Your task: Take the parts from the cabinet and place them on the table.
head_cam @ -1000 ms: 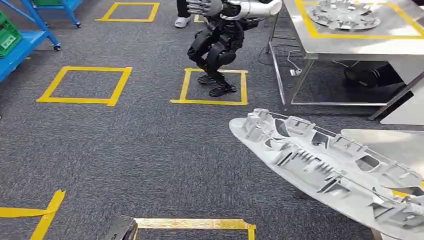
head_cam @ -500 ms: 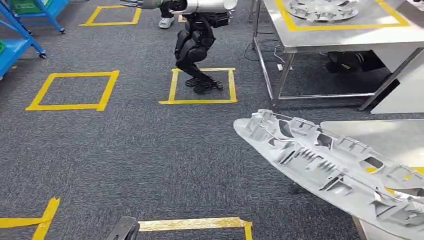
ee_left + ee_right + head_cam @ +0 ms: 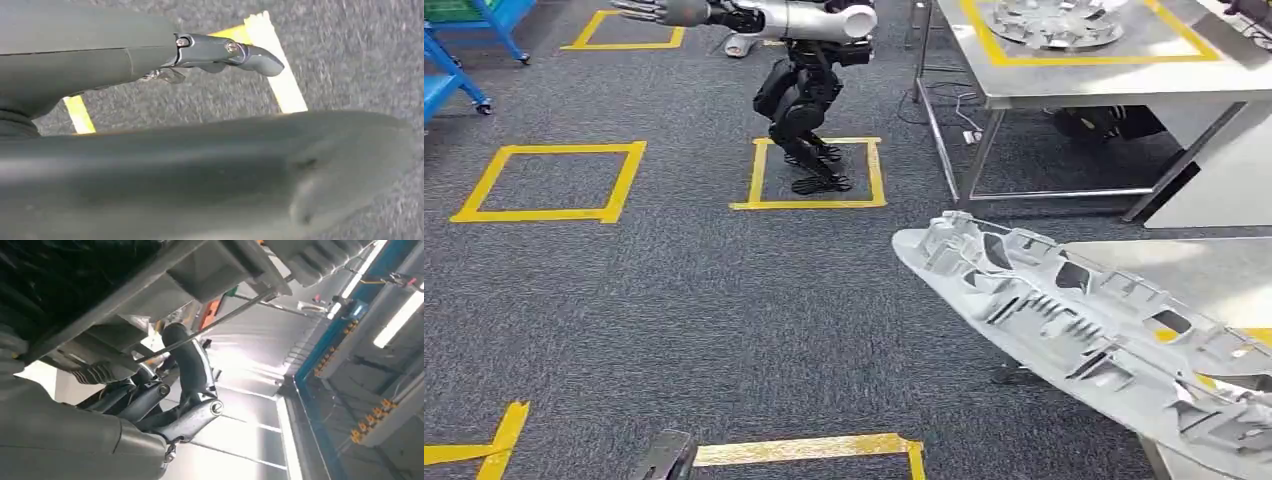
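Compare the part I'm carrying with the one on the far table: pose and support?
The carried part is tilted and overhangs the carpet; the far part lies flat on the steel table.
The carried part looks long and boat-shaped; the far part looks round.
Both are pale grey ribbed castings.

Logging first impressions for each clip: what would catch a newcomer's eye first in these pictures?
The long pale grey ribbed part dominates the lower right of the head view, carried tilted over the dark carpet and reaching across a metal table's near edge. Beyond it, a second humanoid robot stands in a yellow taped square, one arm stretched out. At upper right, a round cast part lies on another steel table.
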Available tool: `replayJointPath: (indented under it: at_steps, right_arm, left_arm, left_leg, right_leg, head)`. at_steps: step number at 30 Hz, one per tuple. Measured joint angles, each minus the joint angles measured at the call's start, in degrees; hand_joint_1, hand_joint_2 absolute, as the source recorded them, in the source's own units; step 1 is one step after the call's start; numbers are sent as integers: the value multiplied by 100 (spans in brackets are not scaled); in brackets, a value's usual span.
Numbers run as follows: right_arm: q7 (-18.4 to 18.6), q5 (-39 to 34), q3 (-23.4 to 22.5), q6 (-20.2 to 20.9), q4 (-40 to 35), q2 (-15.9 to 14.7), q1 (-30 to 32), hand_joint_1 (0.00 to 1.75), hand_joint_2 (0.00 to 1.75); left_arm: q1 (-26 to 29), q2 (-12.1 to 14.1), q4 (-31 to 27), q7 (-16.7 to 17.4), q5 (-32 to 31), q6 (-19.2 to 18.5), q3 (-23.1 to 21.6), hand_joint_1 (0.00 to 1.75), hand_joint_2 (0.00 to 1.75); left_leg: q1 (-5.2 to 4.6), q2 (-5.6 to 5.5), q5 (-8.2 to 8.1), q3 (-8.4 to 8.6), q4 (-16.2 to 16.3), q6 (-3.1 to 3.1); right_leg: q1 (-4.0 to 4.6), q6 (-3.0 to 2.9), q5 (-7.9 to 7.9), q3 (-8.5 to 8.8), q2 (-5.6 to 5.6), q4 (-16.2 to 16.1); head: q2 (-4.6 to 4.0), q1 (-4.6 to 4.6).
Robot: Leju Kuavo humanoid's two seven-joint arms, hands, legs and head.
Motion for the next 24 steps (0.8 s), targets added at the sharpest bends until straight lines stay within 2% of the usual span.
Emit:
replayJointPath:
  at_steps: [1, 2, 3, 4, 5, 6, 7, 8, 10, 11, 12, 13, 15, 16, 17, 18, 19, 20, 21, 22, 23, 24]
  right_arm:
    - [0, 0, 0, 0, 2, 2, 2, 175, 175]
    - [0, 2, -2, 0, 4, 0, 0, 175, 175]
    - [2, 4, -2, 0, 7, 0, 0, 175, 175]
    - [0, 4, -2, 0, 7, 2, -1, 175, 175]
    - [0, 4, -2, 0, 7, 2, -6, 175, 175]
    - [0, 2, -2, 0, 7, 2, -21, 175, 175]
    - [2, -9, 0, -2, 13, 2, -43, 175, 175]
    - [2, -26, 0, -2, 15, 2, -44, 175, 175]
    - [4, -48, -4, -22, 17, 4, -35, 175, 175]
    - [7, -59, -7, -28, 17, 4, -39, 175, 175]
    - [7, -70, -7, -35, 17, 11, -41, 175, 175]
    - [7, -81, -4, -39, 17, 11, -53, 175, 175]
    - [7, -83, -4, -57, 20, 11, -80, 175, 175]
    - [7, -87, -4, -66, 24, 11, -84, 175, 175]
    - [7, -96, -4, -74, 33, 11, -90, 175, 175]
    - [9, -98, -4, -81, 35, 11, -95, 175, 175]
    - [9, -101, -2, -85, 35, 11, -98, 175, 175]
    - [9, -103, 0, -85, 35, 11, -99, 175, 175]
    - [9, -105, 2, -85, 35, 11, -105, 175, 175]
    - [9, -107, 7, -94, 39, 11, -118, 175, 175]
    - [9, -107, 15, -96, 42, 11, -137, 175, 175]
    - [9, -111, 24, -101, 42, 11, -131, 175, 175]
  left_arm:
    - [6, 0, 0, 0, 0, -2, 0, 0, 0]
    - [10, 0, 0, 0, 0, -2, 0, 0, 0]
    - [9, 0, 0, 0, 0, -2, 0, 0, 0]
    - [6, 0, 0, 0, 0, -2, 0, 0, 0]
    - [4, -2, 0, 0, 0, -2, 0, 0, 0]
    - [4, -2, 0, 0, 0, -2, 0, 0, 0]
    - [5, 11, 0, 0, -2, 4, 0, 0, 0]
    - [8, 11, 0, 0, -4, 11, 0, 0, 0]
    - [11, 15, 0, 0, -15, 18, 0, 0, 0]
    - [3, 17, 0, 0, -18, 18, 0, 0, 0]
    - [-4, 17, 0, 0, -20, 17, 0, 0, 0]
    - [-9, 17, 0, 0, -20, 17, 0, 0, 0]
    - [-3, 17, 0, 0, -20, 20, 0, 0, 0]
    - [4, 17, 0, 0, -20, 20, 0, 0, 0]
    - [8, 17, 0, 0, -20, 20, 0, 0, 0]
    - [9, 17, 0, 0, -20, 20, 0, 0, 0]
    - [8, 17, 0, 0, -20, 20, 0, 0, 0]
    - [7, 17, 0, 0, -20, 22, 0, 0, 0]
    - [8, 31, 0, 0, -20, 28, 0, 0, 0]
    - [9, 52, 0, 0, -20, 39, 0, 0, 0]
    - [12, 50, 0, 0, -20, 42, 0, 0, 0]
    - [-1, 46, 0, 0, -20, 42, 0, 0, 0]
  left_leg:
    - [-1, 17, 0, -2, 2, 0]
    - [0, 34, 0, 1, 4, -1]
    - [2, 44, -1, 7, 6, -2]
    - [5, 50, -7, 13, 15, -11]
    - [13, 68, -23, 25, 27, -36]
    - [8, 79, -45, 34, 45, -70]
    - [-40, 83, -69, 16, 92, -107]
    - [-39, 90, -54, 1, 86, -136]
    - [-26, 151, -39, 1, 83, -164]
    - [-20, 170, -69, 4, 97, -197]
    - [-3, 99, -175, -30, 191, -242]
    - [3, 55, -358, -140, 457, -262]
    - [14, 44, -793, -551, 1384, -283]
    - [14, 42, -920, -739, 1786, -285]
    - [14, 42, -901, -812, 1925, -276]
    - [14, 36, -743, -758, 1791, -262]
    - [14, 16, -489, -594, 1424, -240]
    - [14, -54, -217, -368, 932, -211]
    - [13, -204, 8, -148, 446, -175]
    - [22, -462, -29, -45, 247, -127]
    - [29, -430, -49, -18, 112, -126]
    - [10, -390, -72, -32, 131, -126]
  right_leg:
    - [-4, 24, -95, -163, -3, 342]
    - [-8, 35, -39, -190, -8, 392]
    - [-16, 47, 126, -84, -18, 189]
    - [-33, 53, 361, 127, -35, -221]
    - [-47, 57, 620, 424, -91, -781]
    - [-54, 66, 713, 655, -201, -1249]
    - [-5, 38, 639, 704, -264, -1388]
    - [-11, -49, 655, 739, -213, -1355]
    - [15, -102, 665, 705, -159, -1338]
    - [-2, -148, 687, 713, -133, -1363]
    - [-19, -189, 703, 721, -108, -1378]
    - [-20, -218, 706, 715, -87, -1378]
    - [-11, -249, 712, 703, -26, -1376]
    - [-5, -253, 714, 700, 17, -1374]
    - [-3, -255, 715, 702, 63, -1373]
    - [-1, -255, 716, 706, 124, -1372]
    - [1, -254, 716, 714, 183, -1371]
    - [1, -253, 716, 728, 242, -1371]
    - [-1, -249, 718, 739, 299, -1371]
    - [13, -219, 717, 710, 342, -1360]
    - [-3, -176, 731, 672, 406, -1338]
    - [-29, -136, 753, 624, 459, -1345]
  head:
    - [0, 0]
    - [0, 7]
    - [0, 0]
    - [0, 4]
    - [0, 0]
    - [0, 7]
    - [0, 20]
    - [0, -2]
    - [0, 6]
    - [0, 7]
    - [0, -6]
    - [0, -26]
    - [0, -20]
    - [0, -22]
    - [0, -20]
    - [0, -20]
    - [0, -22]
    - [0, -20]
    - [0, -22]
    - [0, -7]
    - [0, -15]
    - [0, -35]
